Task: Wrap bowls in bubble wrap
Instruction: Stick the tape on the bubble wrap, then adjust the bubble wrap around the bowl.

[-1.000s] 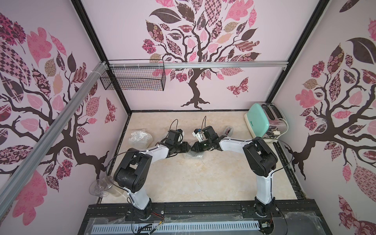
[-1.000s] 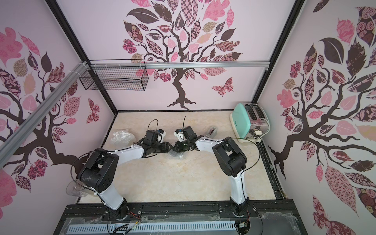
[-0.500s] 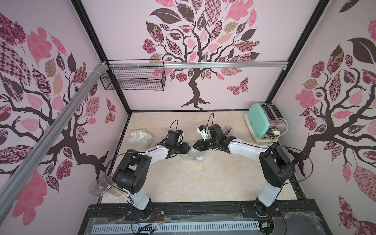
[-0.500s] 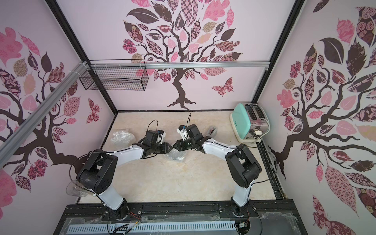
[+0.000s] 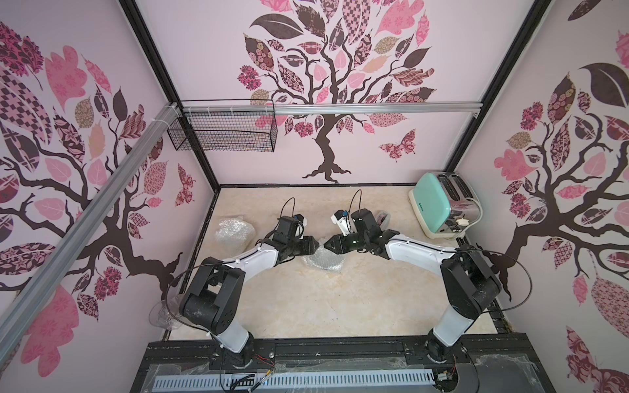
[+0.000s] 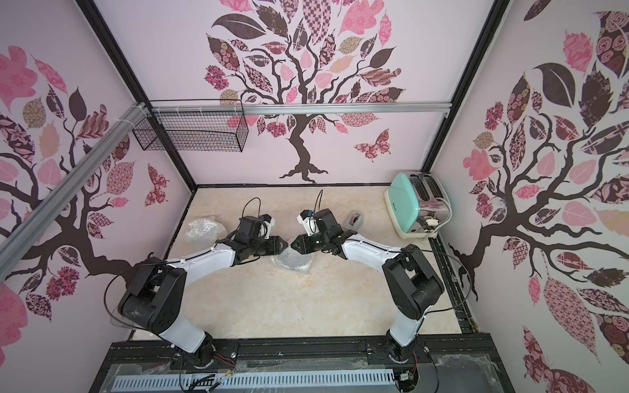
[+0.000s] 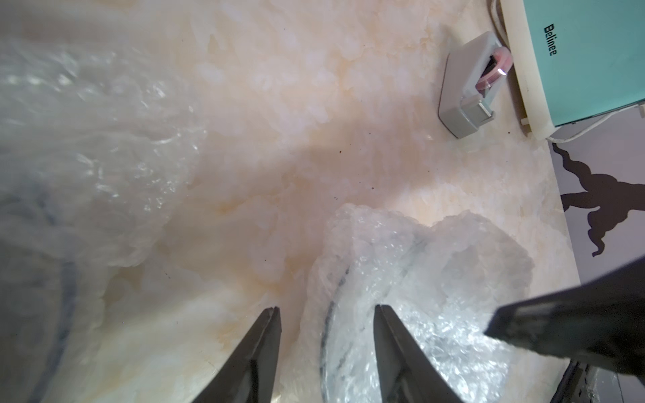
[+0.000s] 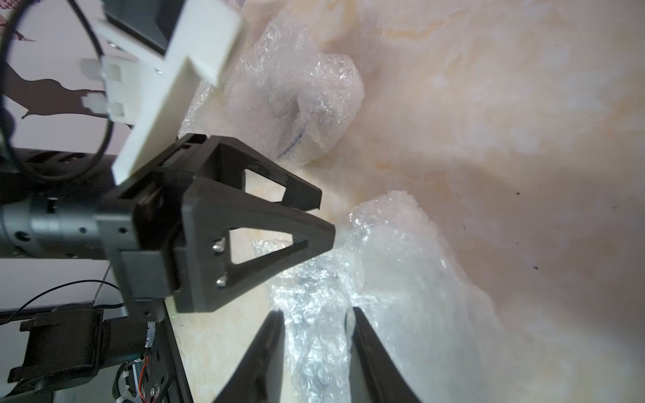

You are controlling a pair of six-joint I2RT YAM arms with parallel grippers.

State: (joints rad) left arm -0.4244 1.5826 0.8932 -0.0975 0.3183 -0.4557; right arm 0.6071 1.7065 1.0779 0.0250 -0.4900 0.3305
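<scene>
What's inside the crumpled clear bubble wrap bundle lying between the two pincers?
Through the clear bubble wrap bundle, the dark curved rim line of a round bowl shows. The wrinkled layers cover the bowl's pattern and colours.

Materials and finishes, top view. Tabletop (image 5: 306, 306): smooth, cream, marble-patterned, with a faint sheen. Centre, bubble wrap (image 5: 321, 262): clear glossy plastic film, crinkled and pimpled, whitish where layered. The bowl (image 7: 328, 335) inside showed only as a dark rim line, so its finish could not be told. At 10 o'clock, a second wrapped bundle (image 5: 235, 233) of the same film. At 2 o'clock, toaster (image 5: 435, 204): smooth satin mint panel, cream base, polished metal end. At 11 o'clock, wire basket (image 5: 221, 132): thin black metal mesh. Rail (image 5: 340, 109): matt silver metal. Left gripper (image 7: 328, 308) and right gripper (image 8: 316, 310): matt black plastic. Arm shells (image 5: 252, 258): glossy white plastic. Small holder (image 7: 464, 97): matt grey plastic.
</scene>
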